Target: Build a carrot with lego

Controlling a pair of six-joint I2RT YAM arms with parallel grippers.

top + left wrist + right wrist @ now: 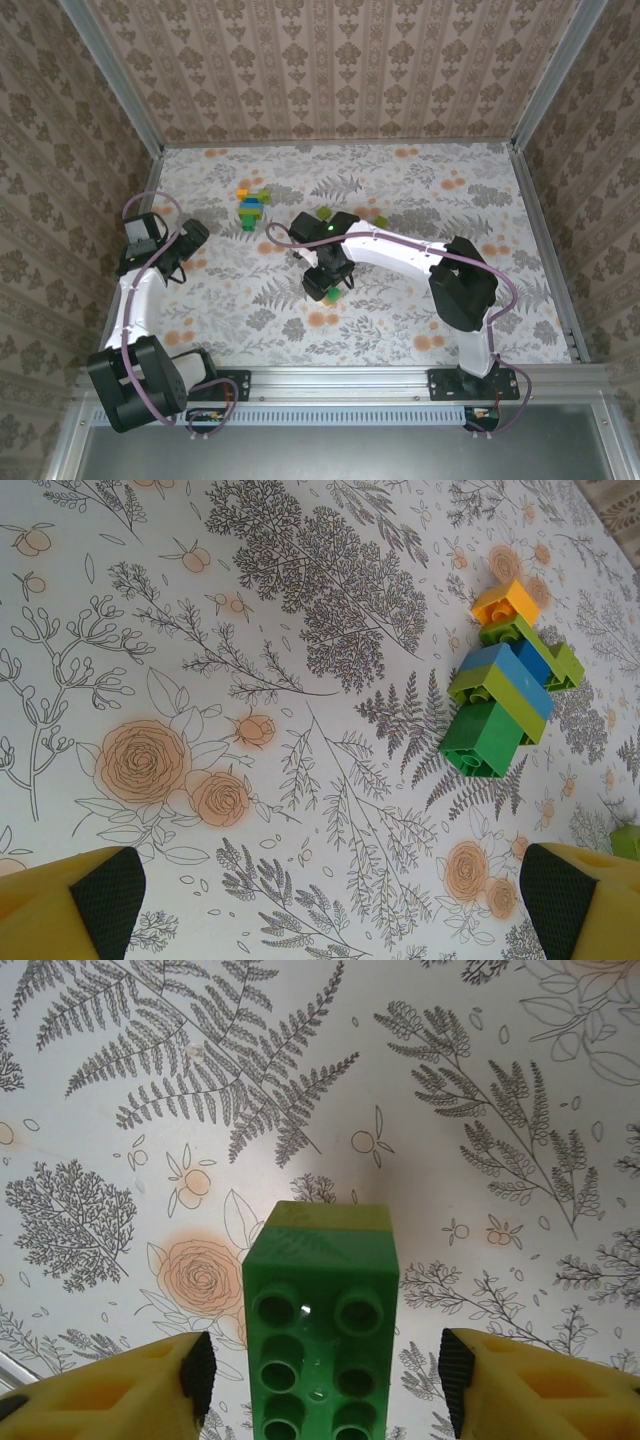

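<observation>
A dark green lego brick (320, 1340), stacked on a lime-green one (330, 1216), stands on the flowered table between the fingers of my right gripper (327, 1370). That gripper is open, with a gap on each side of the brick. From above, the same brick (332, 293) sits under the right gripper (325, 283) at mid-table. My left gripper (330, 900) is open over bare cloth, holding nothing, at the table's left (190, 245). A build of yellow, green and blue bricks (505, 685) lies ahead of it to the right.
The yellow, green and blue build (250, 208) lies ahead of the two grippers. Loose lime-green bricks lie near it (274, 232) and beyond the right arm (380, 222). Patterned walls (330, 70) close in the table on three sides.
</observation>
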